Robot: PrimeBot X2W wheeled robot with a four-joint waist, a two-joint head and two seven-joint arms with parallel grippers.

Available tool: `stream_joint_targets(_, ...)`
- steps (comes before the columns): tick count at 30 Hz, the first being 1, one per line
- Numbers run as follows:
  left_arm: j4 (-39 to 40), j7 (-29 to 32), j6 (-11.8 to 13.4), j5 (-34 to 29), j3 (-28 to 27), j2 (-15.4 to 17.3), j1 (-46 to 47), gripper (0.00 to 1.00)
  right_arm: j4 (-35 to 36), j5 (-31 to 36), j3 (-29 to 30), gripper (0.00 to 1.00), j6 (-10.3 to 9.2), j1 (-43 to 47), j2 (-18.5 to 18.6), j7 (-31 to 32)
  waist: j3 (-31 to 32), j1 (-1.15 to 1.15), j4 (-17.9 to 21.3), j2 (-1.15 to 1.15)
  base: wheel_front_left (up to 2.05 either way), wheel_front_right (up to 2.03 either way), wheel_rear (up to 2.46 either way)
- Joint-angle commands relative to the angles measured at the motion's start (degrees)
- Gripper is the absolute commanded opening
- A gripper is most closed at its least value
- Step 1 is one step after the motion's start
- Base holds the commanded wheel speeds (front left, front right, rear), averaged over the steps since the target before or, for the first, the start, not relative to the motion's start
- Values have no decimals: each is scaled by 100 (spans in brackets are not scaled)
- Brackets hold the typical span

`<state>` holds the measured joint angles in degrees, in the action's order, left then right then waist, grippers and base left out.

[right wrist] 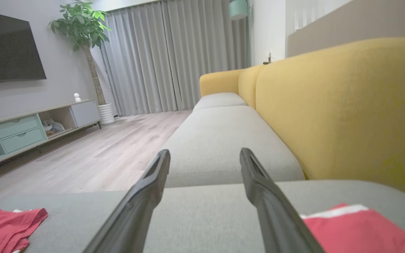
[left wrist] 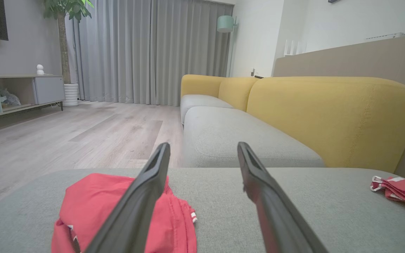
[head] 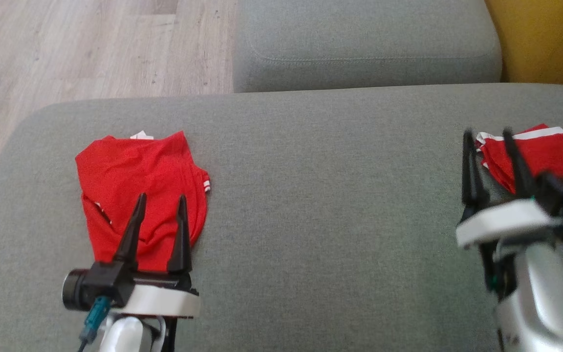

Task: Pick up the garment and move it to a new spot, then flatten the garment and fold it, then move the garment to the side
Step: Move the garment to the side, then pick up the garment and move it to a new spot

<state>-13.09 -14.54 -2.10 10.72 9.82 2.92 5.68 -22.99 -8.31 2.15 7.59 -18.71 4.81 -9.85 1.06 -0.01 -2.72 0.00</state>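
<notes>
The left gripper [head: 161,197], fingers apart, hovers over the crumpled garment [head: 130,171] on the sofa seat [head: 330,195]. The right gripper [head: 487,132], also spread, sits beside a folded garment [head: 550,151]. Pick-up seems next: descend and pinch.

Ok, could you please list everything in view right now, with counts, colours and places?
crumpled garment: 1, red, left part of the near seat cushion
folded garment: 1, red with white stripes, right end of that cushion
near seat cushion: 1, grey, in front of the robot
far seat cushion: 1, grey, next beyond it
backrest: 1, yellow, along the sofa's right
floor: 1, pale wood, left of the sofa
curtains: grey, far wall
potted plant: 1, green, beside the curtains
television: 1, black, on the wall
cabinet: 1, pale green drawers, below the television
lamp: 1, mint green, by the curtains
left gripper: 1, dark fingers, open, over the crumpled garment
right gripper: 1, dark fingers, open, by the folded garment
</notes>
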Motion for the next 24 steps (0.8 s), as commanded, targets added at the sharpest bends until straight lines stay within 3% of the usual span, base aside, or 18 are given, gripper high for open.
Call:
stream_joint_targets(1, 189, -46, -21, 33, -174, 12, 92, 100, 305, -83, -99, 100, -10, 139, -100, -138, 22, 1, -12, 0, 0, 0, 0)
stream_joint_targets(6, 218, -46, 1, 34, -94, 2, -114, 100, 474, 74, -184, 100, -10, 871, -185, -418, 53, 1, 19, 0, 0, 0, 0)
stream_joint_targets(13, 277, -46, 97, 138, -17, -2, -307, 100, 569, -296, -225, 100, -10, 1505, -191, -506, 56, 1, 4, 0, 0, 0, 0)
stream_joint_targets(24, 350, -46, 176, 177, 33, -3, -333, 100, 843, -282, -224, 100, -10, 1676, -192, -514, 94, 1, 10, 0, 0, 0, 0)
